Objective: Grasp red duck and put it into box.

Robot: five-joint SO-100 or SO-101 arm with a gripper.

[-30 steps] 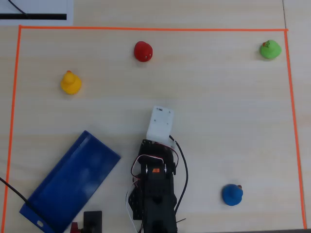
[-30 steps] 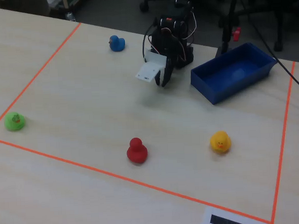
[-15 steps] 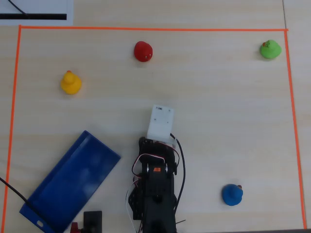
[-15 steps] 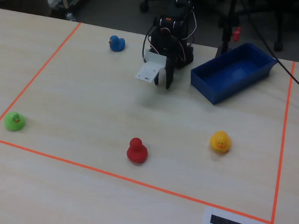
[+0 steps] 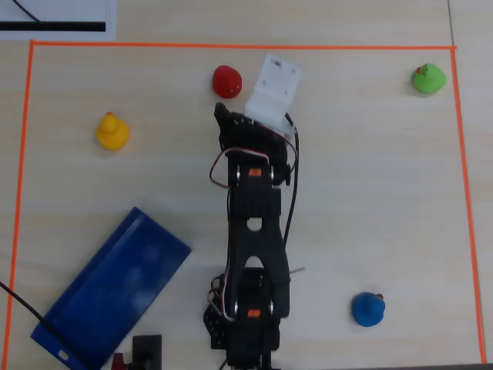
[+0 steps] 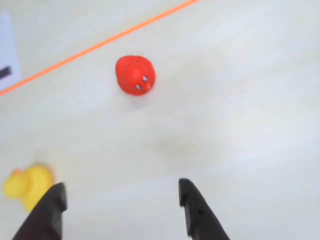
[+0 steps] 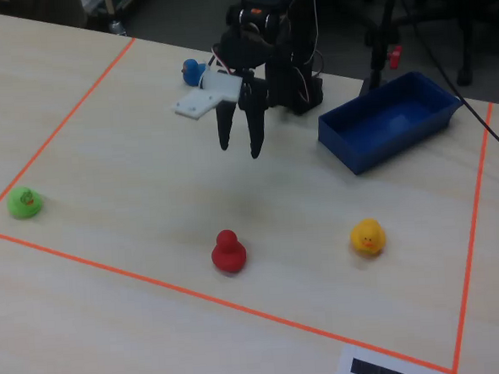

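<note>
1. In the fixed view, a green duck (image 7: pixel 24 202) sits far left of the red duck (image 7: pixel 228 253), just inside the tape (image 7: pixel 136 277).
2. The red duck stands on the table (image 7: pixel 129 160), near the tape line, untouched.
3. The claw (image 7: pixel 240 150) hangs above the table, beyond the red duck and well apart from it, its two fingers spread and empty.
4. In the wrist view the red duck (image 6: pixel 135 75) lies ahead of the open fingers (image 6: pixel 197 210), nearly in line with the gap's centre.
5. A yellow duck (image 7: pixel 368 238) sits right of the red duck.
6. The box (image 7: pixel 389 121) lies farther back, to the right.
</note>
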